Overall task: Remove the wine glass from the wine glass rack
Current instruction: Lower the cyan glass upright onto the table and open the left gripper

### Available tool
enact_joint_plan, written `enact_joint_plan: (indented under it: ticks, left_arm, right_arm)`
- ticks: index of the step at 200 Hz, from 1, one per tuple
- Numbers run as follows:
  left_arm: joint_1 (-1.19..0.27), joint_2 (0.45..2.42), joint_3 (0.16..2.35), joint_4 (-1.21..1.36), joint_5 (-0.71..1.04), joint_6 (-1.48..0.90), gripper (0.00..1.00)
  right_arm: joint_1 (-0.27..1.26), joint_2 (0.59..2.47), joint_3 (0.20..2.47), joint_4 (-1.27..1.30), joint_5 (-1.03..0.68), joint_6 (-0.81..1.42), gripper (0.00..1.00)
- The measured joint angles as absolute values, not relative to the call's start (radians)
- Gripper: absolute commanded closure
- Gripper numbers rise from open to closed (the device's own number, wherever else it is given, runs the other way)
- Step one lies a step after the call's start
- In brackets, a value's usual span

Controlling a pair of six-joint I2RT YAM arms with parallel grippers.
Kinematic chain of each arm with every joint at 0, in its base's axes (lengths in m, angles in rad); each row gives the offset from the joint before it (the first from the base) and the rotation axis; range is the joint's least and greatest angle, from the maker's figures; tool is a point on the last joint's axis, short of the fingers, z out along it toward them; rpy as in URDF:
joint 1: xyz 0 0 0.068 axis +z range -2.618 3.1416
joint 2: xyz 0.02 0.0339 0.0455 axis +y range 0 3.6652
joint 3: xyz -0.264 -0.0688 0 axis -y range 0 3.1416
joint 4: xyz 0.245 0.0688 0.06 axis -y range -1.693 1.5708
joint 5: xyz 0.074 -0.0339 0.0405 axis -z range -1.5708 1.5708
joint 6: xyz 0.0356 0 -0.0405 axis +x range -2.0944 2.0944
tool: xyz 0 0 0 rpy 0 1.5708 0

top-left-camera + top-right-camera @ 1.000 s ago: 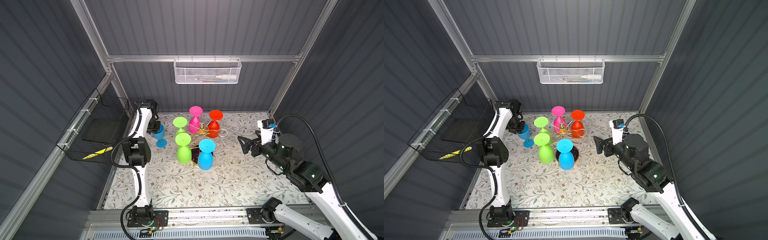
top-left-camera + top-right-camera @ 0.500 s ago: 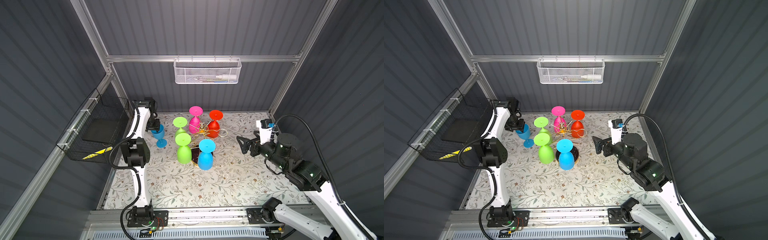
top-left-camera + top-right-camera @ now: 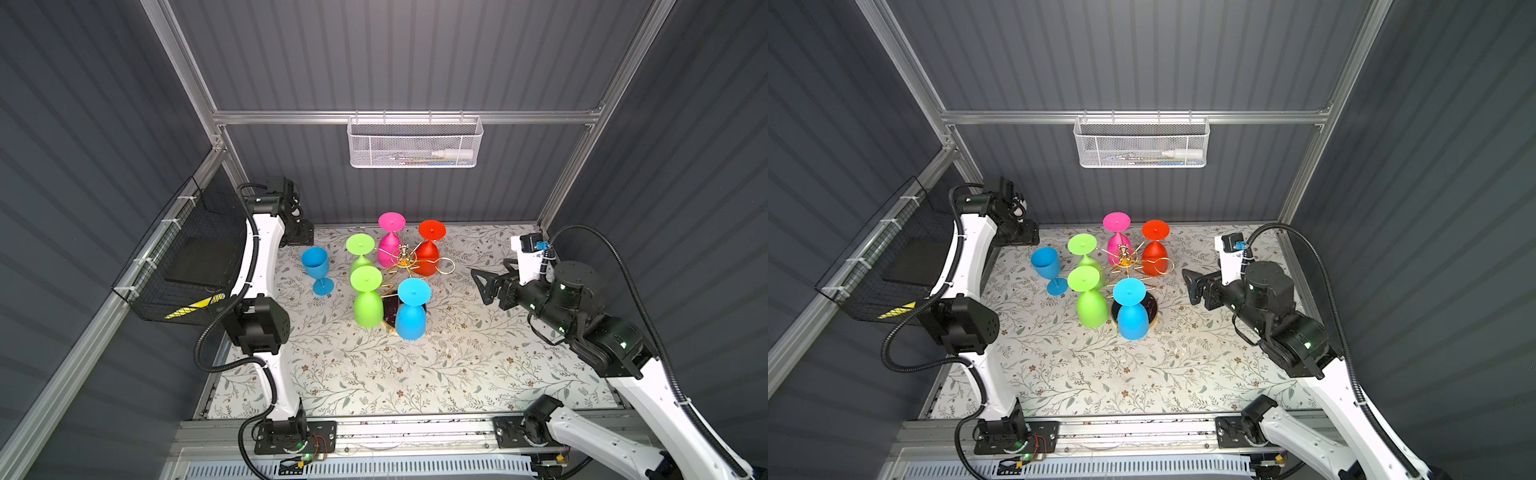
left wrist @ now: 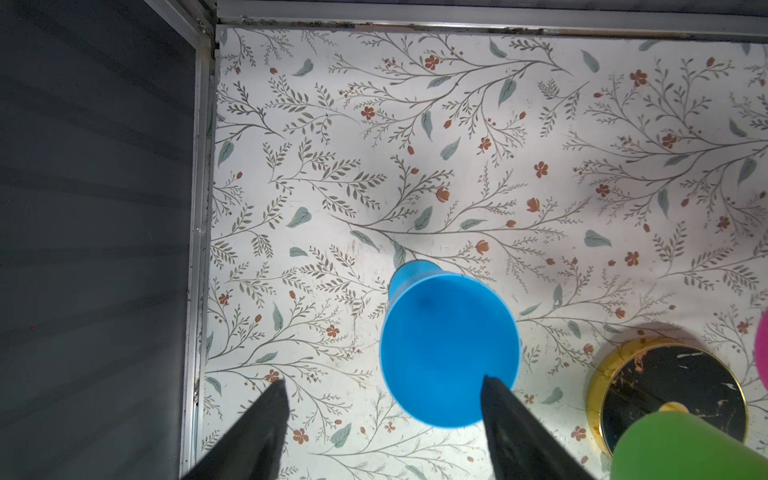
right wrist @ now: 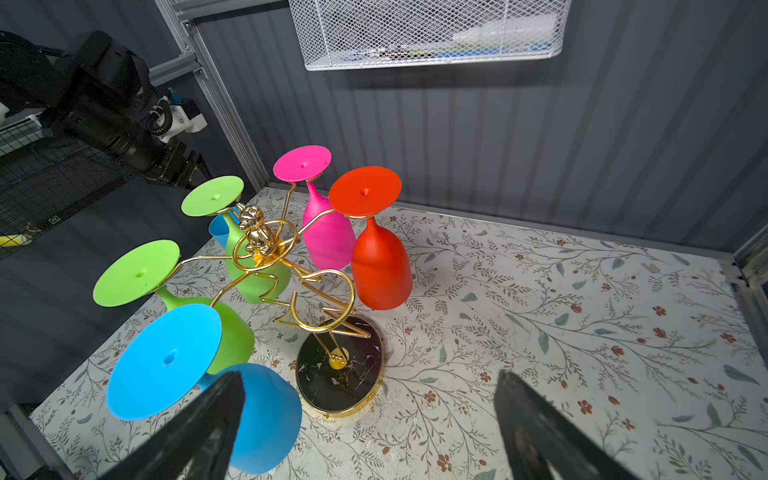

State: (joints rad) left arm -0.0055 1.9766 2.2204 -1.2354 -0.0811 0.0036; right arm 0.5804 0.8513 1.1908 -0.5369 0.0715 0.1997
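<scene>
Gold wire wine glass rack [image 3: 404, 261] on round black marbled base stands mid-bench on the floral-patterned bench [image 3: 374, 374]. Five plastic glasses hang from it upside down: pink [image 3: 388, 251], red [image 3: 428, 259], two green [image 3: 368, 309], one blue [image 3: 411, 322]. A second blue plastic wine glass [image 3: 316, 264] stands upright on the bench, off the rack, to its left. Left gripper [image 4: 382, 382] above that glass, jaws spread, nothing pinched. Right gripper [image 5: 370, 378] spread wide, empty, to the rack's right.
</scene>
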Motion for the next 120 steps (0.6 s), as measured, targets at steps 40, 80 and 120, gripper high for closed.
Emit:
enact_joint_plan:
  ticks: [40,80,120]
  left_arm:
    - [-0.006,1.789,2.065,-1.089,-0.049,0.002,0.25]
    - [-0.006,1.442,1.745,-0.775,0.043,-0.021,0.19]
    - [-0.006,1.123,1.382,-0.387,0.122,-0.069,0.11]
  right_arm:
    - [0.579,0.875,1.211,-0.548,-0.004,0.239,0.08]
    - [0.579,0.909,1.211,-0.532,-0.139,0.353,0.13]
    - [0.579,0.909,1.156,-0.45,-0.267,0.532,0.21]
